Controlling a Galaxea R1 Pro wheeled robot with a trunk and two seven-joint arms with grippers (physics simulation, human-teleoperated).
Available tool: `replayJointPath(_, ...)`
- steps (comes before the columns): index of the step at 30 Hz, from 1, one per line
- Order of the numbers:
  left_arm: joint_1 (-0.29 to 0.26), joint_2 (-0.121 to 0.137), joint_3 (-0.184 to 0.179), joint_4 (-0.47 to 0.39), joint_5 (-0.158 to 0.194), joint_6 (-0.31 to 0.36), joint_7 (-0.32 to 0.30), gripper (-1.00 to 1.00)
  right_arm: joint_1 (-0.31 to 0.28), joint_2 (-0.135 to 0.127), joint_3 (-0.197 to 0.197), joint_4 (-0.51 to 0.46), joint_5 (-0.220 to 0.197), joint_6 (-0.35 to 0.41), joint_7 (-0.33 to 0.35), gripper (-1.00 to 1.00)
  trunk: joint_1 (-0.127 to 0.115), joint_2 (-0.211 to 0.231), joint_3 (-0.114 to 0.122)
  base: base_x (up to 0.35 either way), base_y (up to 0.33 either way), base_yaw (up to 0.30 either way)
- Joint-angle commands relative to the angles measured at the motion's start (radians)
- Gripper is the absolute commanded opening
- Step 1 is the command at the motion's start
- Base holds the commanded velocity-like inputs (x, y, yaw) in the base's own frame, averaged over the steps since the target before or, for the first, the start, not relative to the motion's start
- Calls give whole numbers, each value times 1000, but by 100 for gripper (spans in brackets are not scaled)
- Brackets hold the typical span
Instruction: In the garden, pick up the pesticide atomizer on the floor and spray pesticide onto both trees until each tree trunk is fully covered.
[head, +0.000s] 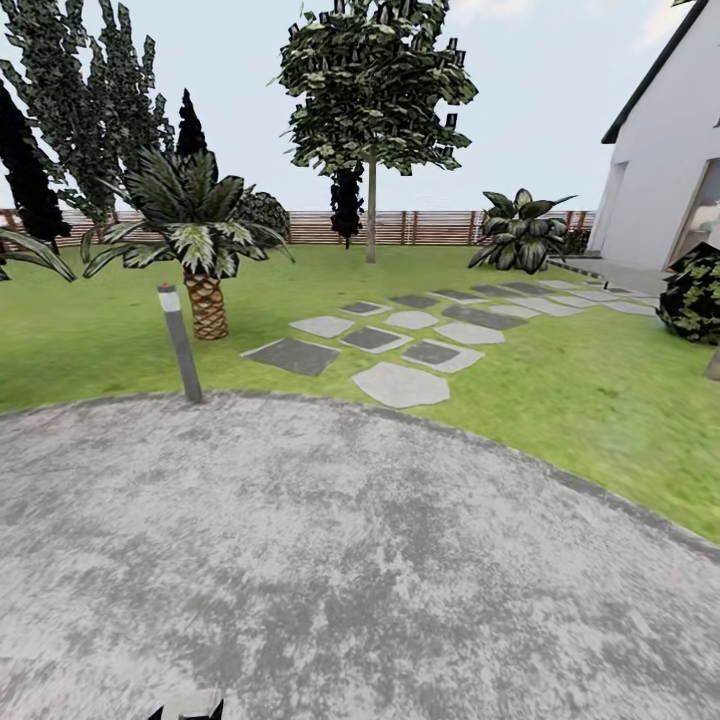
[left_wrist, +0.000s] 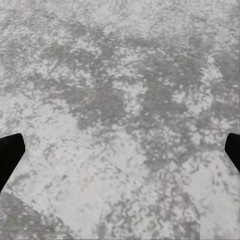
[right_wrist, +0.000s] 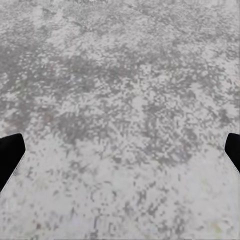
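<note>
My left end effector (left_wrist: 120, 150) is spread wide with nothing between its dark fingertips (left_wrist: 10, 155), which sit at the two edges of its wrist view over mottled grey paving (left_wrist: 120, 100). The right end effector (right_wrist: 120, 150) is released the same way, its fingertips (right_wrist: 10, 155) far apart above the same speckled grey surface. From the head camera I see the round grey paved area (head: 330, 560) in front of me, edged by a green lawn (head: 90, 340). A short grey bollard light (head: 180, 342) stands at the paving's rim. Beyond it a short palm (head: 200, 250) grows on the grass, beside a run of flat stepping stones (head: 400, 384) leading toward a white house (head: 660, 180). One tree (head: 372, 90) with a thin bare tree trunk (head: 371, 215) stands far back near the brown slat fence (head: 430, 227). I cannot see the atomizer.
</note>
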Motion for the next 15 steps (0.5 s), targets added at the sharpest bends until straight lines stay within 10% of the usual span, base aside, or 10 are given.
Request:
replayJointPath(1, 0, 0, 0, 0, 0, 0, 0, 100, 0, 0, 0, 0, 0, 0, 0, 100, 0, 0, 0, 340, 0, 0)
replayJointPath(15, 0, -3, 0, 0, 0, 0, 0, 100, 0, 0, -2, 0, -1, 0, -1, 100, 0, 0, 0, 340, 0, 0)
